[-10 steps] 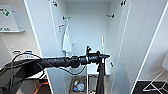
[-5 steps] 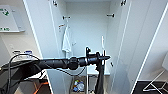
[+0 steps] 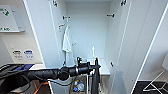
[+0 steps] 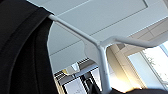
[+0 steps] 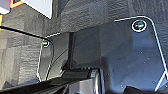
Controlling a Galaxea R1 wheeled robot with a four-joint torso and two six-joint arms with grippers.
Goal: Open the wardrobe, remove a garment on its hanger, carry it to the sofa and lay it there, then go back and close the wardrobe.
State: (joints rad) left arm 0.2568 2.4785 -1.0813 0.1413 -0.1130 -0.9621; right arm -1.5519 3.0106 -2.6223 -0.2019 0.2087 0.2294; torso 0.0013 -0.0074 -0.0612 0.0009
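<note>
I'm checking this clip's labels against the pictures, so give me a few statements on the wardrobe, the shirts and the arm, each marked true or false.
1. The tall white wardrobe stands with both doors open. True.
2. The black short-sleeved T-shirt hangs on the rail inside the wardrobe. False: it hangs below the left gripper, in front of the wardrobe.
3. A white short-sleeved shirt hangs inside the wardrobe, at its left side. True.
4. The thin white hanger carries no garment. False: in the left wrist view, black fabric drapes over its arm.
5. The left arm reaches in from the picture's right in the head view. False: it comes in from the left.
</note>
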